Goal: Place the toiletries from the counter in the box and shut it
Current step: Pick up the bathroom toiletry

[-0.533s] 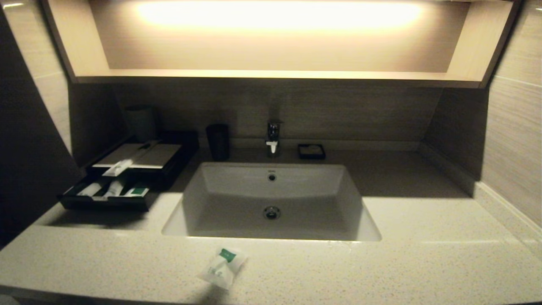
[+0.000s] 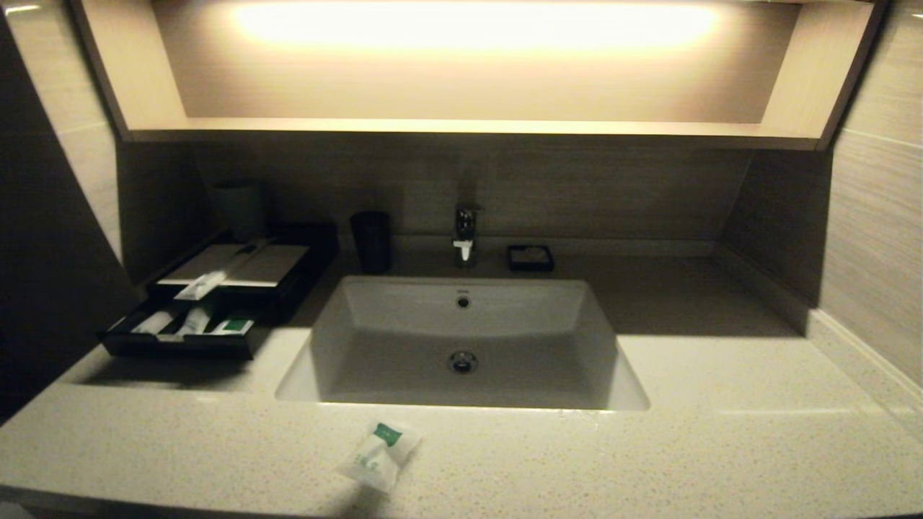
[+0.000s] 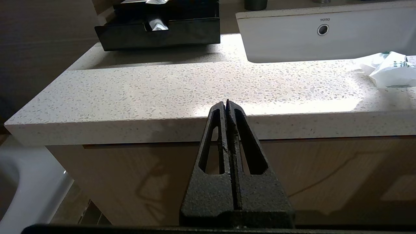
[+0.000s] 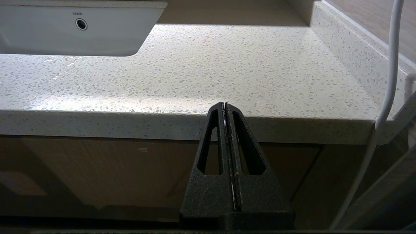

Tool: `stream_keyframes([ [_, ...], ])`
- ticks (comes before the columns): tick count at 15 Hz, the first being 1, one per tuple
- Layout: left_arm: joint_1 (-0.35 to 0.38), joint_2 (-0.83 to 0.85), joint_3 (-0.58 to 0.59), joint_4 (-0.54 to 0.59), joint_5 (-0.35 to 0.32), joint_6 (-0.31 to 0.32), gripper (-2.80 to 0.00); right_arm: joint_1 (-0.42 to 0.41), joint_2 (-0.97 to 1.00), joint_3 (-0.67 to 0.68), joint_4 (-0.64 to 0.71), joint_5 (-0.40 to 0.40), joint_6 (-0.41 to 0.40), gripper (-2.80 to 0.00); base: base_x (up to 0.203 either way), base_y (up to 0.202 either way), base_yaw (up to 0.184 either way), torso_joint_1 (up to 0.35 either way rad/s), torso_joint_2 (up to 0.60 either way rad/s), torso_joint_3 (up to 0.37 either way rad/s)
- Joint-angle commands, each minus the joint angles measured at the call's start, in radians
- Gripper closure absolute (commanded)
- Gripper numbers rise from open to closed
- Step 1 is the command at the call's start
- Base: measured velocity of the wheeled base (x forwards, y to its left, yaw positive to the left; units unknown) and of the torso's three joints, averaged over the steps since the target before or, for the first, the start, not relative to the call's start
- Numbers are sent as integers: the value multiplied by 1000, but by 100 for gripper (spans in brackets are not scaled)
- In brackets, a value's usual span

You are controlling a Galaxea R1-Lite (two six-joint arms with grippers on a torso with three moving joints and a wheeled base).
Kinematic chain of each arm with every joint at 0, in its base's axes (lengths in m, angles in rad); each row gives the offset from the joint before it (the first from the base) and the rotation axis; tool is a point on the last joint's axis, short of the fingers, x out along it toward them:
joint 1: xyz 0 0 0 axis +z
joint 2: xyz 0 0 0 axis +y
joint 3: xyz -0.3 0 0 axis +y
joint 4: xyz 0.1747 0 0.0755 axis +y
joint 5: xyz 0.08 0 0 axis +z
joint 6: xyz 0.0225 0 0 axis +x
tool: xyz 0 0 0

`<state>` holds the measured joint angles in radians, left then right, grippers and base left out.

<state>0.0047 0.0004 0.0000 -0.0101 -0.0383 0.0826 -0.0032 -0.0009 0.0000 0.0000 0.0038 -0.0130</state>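
A squarish white pouch with a green label (image 2: 380,453) lies on the speckled counter (image 2: 649,447) in front of the sink; it also shows in the left wrist view (image 3: 388,68). The black box (image 2: 216,295) stands at the far left with its front tray pulled out, holding several packets. A long slim packet (image 2: 202,285) lies on its pale top panel. My left gripper (image 3: 226,102) is shut and empty, in front of and above the counter's front edge. My right gripper (image 4: 225,104) is shut and empty, in front of and above the front edge to the right of the sink. Neither arm shows in the head view.
The white inset sink (image 2: 461,346) fills the counter's middle, with a tap (image 2: 465,234) behind it. A dark cup (image 2: 371,241) and a small black soap dish (image 2: 530,257) stand at the back. A white cable (image 4: 388,81) hangs near my right gripper.
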Motion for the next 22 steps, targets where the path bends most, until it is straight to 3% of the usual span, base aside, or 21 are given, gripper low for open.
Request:
stream_keyframes([
  [1,0,1,9,-1,0,0,0,0,0,1,0,1,-1,0,0,0,0,0,0,0],
  [22,1,1,9,-1,0,1,0,0,1,2,0,1,-1,0,0,0,0,0,0,0],
])
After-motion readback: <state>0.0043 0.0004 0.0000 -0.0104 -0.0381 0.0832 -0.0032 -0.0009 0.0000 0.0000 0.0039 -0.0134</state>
